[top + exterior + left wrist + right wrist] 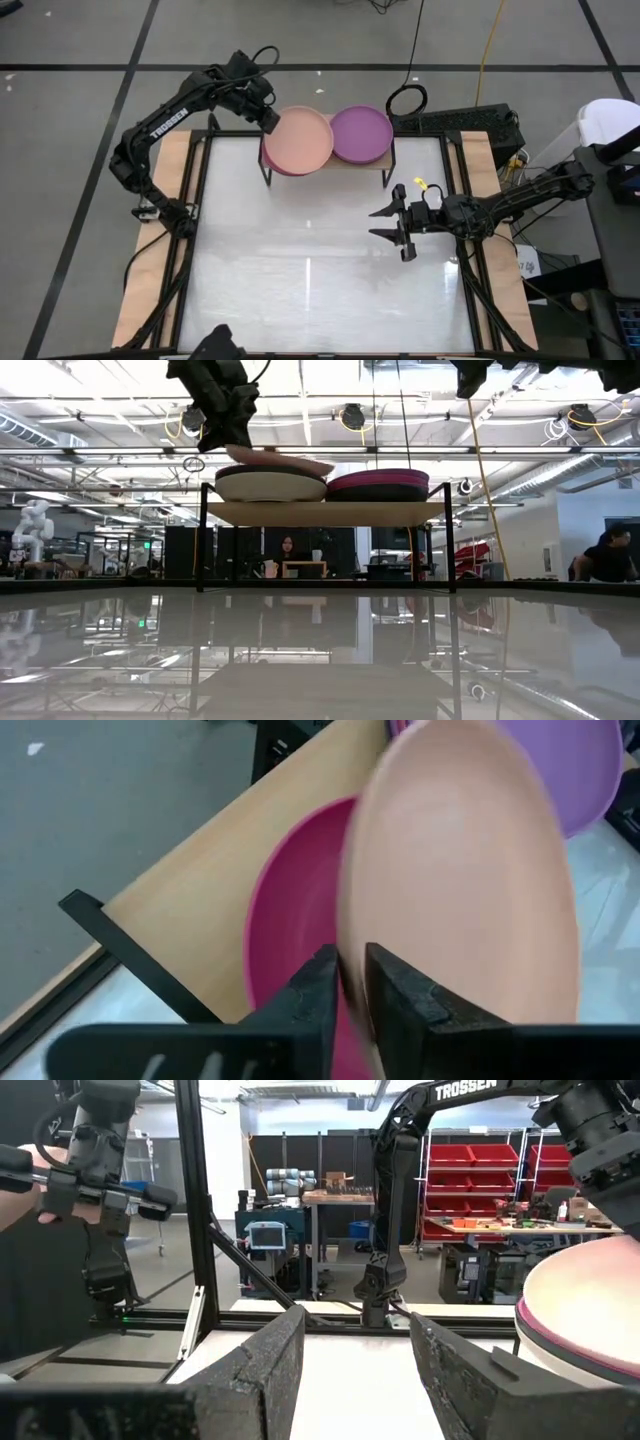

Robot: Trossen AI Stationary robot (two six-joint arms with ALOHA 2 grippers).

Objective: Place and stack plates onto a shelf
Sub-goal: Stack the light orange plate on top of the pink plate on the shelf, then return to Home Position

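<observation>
The light-wood shelf (325, 512) stands at the table's far edge on black legs. It carries two stacks of plates. The left stack shows a magenta plate (290, 920) on top and a beige plate (268, 486) from the side. The right stack has a purple plate (361, 133) on top. My left gripper (268, 118) is at the shelf's far left corner, shut on a salmon plate (298, 140) over the left stack. My right gripper (395, 228) is open and empty above the table, right of centre. My left gripper pinches the salmon plate's rim (352, 952) between its two fingers, at the plate's far-left edge. The fingers slant down from the far left. The plate is tilted, its held edge up and its opposite edge (318, 467) low at the left stack's top.
The shelf's black legs (267, 176) stand on the white tabletop (300, 290). A black frame runs around the table. In the right wrist view the left arm's base (385, 1270) and the left stack (590, 1320) show. People sit in the room beyond.
</observation>
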